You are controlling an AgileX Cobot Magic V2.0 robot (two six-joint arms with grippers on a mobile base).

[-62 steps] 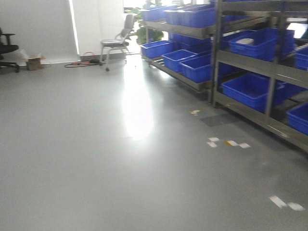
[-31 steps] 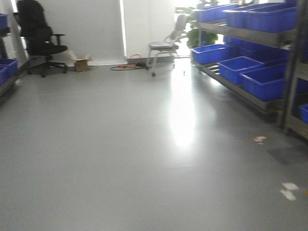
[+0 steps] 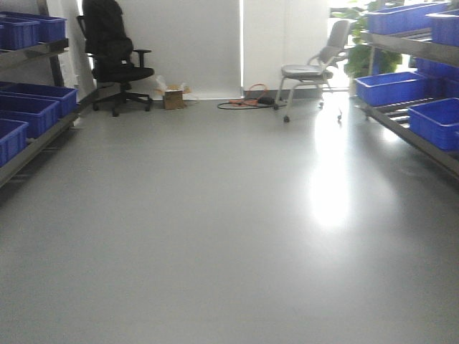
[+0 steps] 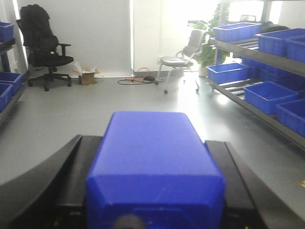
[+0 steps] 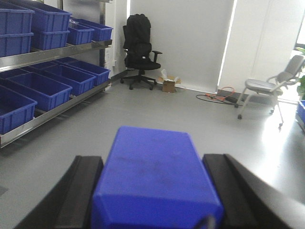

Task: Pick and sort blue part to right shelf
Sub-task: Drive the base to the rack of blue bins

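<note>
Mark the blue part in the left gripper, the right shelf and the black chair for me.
blue part (image 4: 152,160): left wrist view, top face.
right shelf (image 3: 419,50): front view, upper steel rail.
black chair (image 3: 107,36): front view, backrest.

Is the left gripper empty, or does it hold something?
It holds something: in the left wrist view a blue part fills the gap between the two black fingers of the left gripper, touching both.

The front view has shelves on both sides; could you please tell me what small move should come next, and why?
Probably turn the base leftward: the left gripper and right gripper each hold a blue part, while the left shelf sits only at the front view's left edge.
</note>
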